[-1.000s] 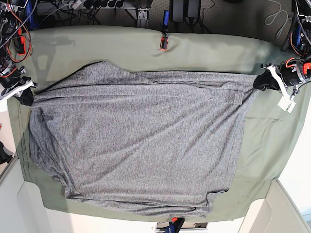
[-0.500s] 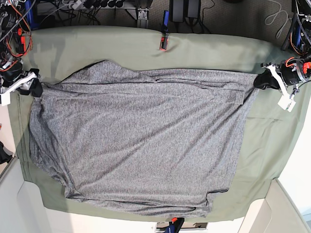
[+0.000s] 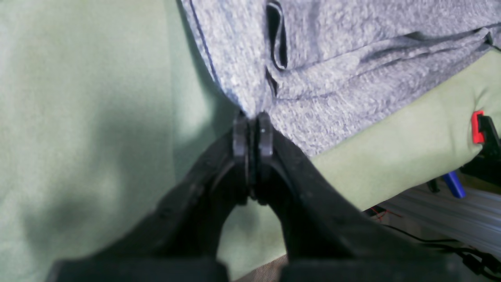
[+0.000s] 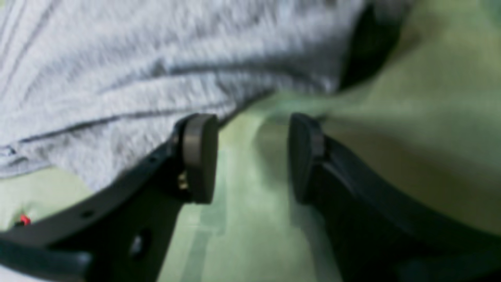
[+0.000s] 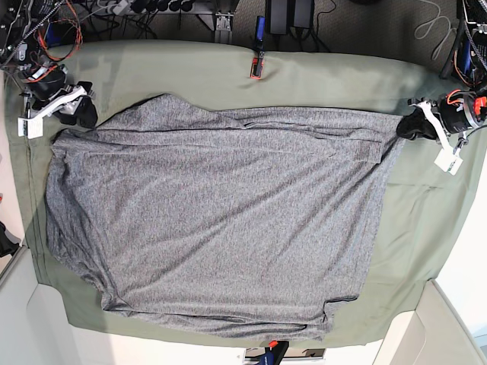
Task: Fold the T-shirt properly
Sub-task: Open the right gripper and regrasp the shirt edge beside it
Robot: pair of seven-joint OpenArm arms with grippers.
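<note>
Shirt (image 5: pixel 221 220) spread flat, one corner pinched, no fold made yet.
Your left gripper (image 3: pixel 253 129) was clamped on the shirt's corner, cloth fanning out ahead of its tips over the sheet (image 5: pixel 190 76). Your right gripper (image 4: pixel 252 156) stood wide and empty, shirt edge just beyond its pads. All folding was left: you'd likely need a fresh grip with the right first.

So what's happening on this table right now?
A two-armed robot is working on folding a grey T-shirt, which lies spread on a green cloth. The left claw is pinched shut on one corner of the shirt. The right claw is open and empty, sitting just off the shirt's opposite edge. No fold is made yet.
</note>
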